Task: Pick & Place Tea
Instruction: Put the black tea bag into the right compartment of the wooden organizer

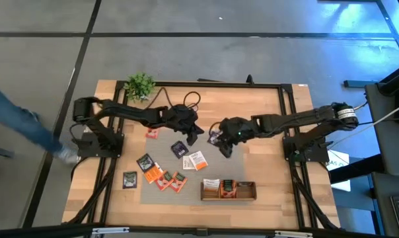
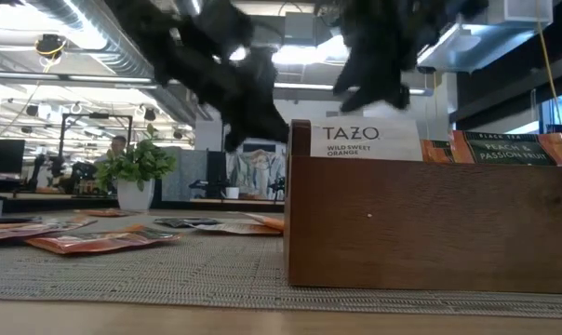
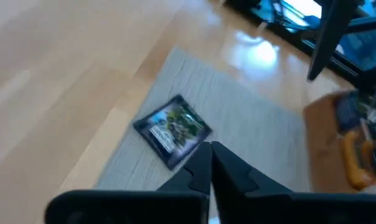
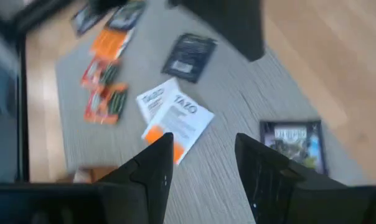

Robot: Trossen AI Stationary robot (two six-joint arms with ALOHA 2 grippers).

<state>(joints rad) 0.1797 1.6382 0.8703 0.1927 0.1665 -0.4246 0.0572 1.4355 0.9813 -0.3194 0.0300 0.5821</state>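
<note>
Tea sachets lie flat on the grey mat (image 1: pixel 161 192): orange ones (image 1: pixel 166 179), a white-and-orange pair (image 1: pixel 196 160), a dark one (image 1: pixel 179 149) and a purple one (image 1: pixel 215 137). My left gripper (image 1: pixel 194 136) hovers shut just beside the purple sachet (image 3: pixel 173 130), above the mat. My right gripper (image 1: pixel 223 147) hangs open over the mat, the white-and-orange pair (image 4: pixel 175 118) ahead of its fingers and the purple sachet (image 4: pixel 294 144) off to one side. Nothing is between its fingers. Some sachets stand upright in the wooden tray (image 1: pixel 246 196).
The wooden tray (image 2: pixel 430 223) stands at the mat's near right, a white sachet (image 2: pixel 369 141) upright in it. A potted plant (image 1: pixel 140 84) sits at the far left corner. Cables (image 1: pixel 186 99) lie at the far edge. A person's leg (image 1: pixel 18 119) passes left of the table.
</note>
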